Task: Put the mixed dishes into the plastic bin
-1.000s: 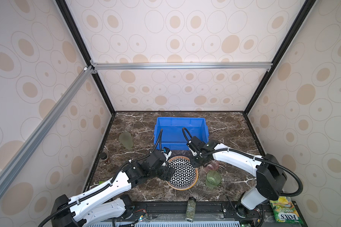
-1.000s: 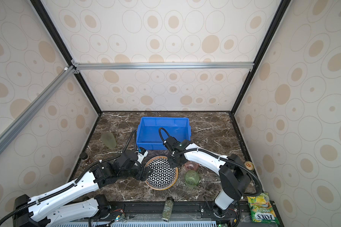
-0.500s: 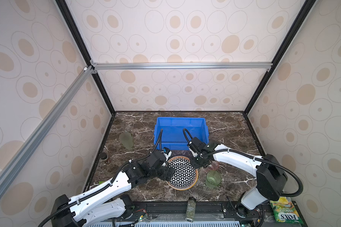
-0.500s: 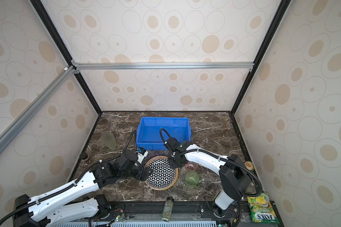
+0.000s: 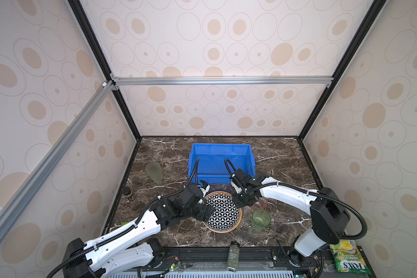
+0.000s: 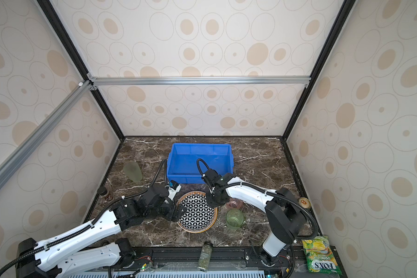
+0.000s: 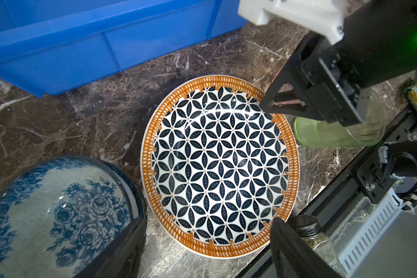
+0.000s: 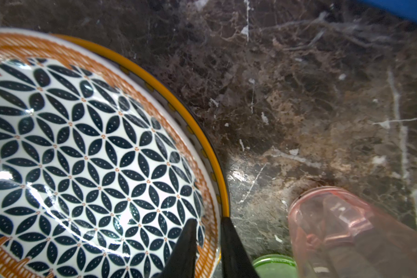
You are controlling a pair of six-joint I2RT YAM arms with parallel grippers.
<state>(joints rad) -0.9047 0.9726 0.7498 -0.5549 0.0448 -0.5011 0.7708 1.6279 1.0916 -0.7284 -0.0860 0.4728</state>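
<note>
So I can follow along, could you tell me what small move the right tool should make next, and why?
Probably close the fingers on the rim: the right tool seems still part open, astride the rim of the geometric plate, and the blue bin stands empty behind it.

On the table [image 5: 287, 168], the bin [image 5: 222, 145] sits at the back centre, with a plate [image 5: 223, 211] just before it. Right of the plate are two cups, the farther cup [image 5: 261, 204] behind the nearer cup [image 5: 260, 219]. A bowl [image 7: 58, 211] sits just beside the plate. A third cup [image 5: 154, 171] is left of the bin. A jar [image 5: 234, 256] lies on the rail [image 5: 202, 252] before the table.
</note>
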